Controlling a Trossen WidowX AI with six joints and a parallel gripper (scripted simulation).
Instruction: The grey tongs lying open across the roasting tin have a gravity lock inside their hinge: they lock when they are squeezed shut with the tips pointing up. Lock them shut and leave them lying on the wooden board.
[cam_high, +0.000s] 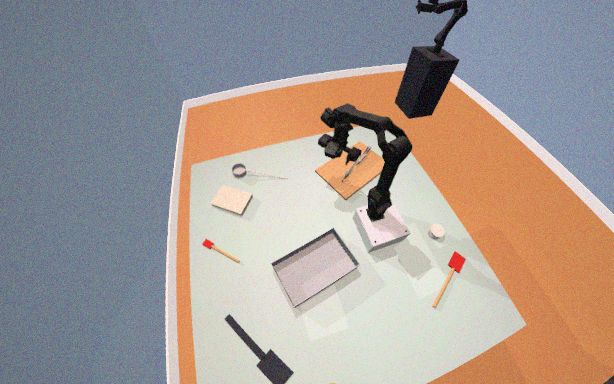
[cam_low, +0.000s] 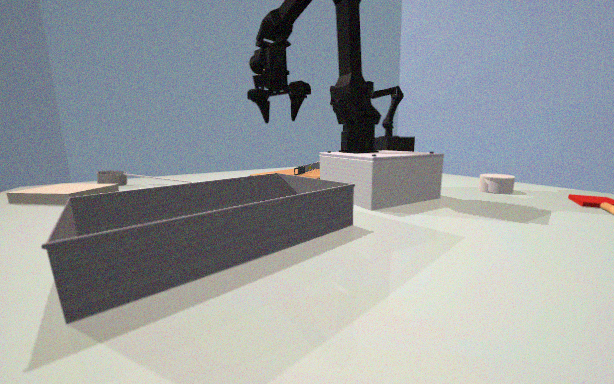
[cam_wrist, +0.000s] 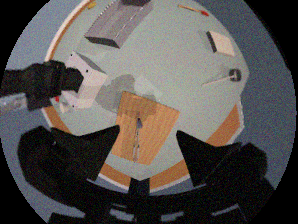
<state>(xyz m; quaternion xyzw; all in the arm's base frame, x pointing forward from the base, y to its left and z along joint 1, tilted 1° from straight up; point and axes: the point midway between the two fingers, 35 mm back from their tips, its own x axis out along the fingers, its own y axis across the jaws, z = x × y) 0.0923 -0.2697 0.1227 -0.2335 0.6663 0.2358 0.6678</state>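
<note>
The grey tongs (cam_high: 355, 165) (cam_low: 300, 170) (cam_wrist: 137, 137) lie on the wooden board (cam_high: 331, 175) (cam_wrist: 161, 120), their arms close together in a narrow shape. The lock inside the hinge cannot be seen. My gripper (cam_low: 280, 121) (cam_wrist: 148, 131) is open and empty, fingers pointing down. It hangs clear above the board and does not touch the tongs. The roasting tin (cam_low: 200, 240) (cam_wrist: 120, 25) stands apart from the board, with nothing seen in it in the top view.
The arm's pale base block (cam_high: 382, 231) (cam_low: 345, 180) stands between board and white cylinder (cam_high: 436, 230) (cam_low: 496, 183). A cream block (cam_high: 232, 200), a round long-handled strainer (cam_high: 239, 170), two red-headed tools and a dark paddle (cam_high: 275, 367) lie around. A black pedestal (cam_high: 425, 82) stands behind.
</note>
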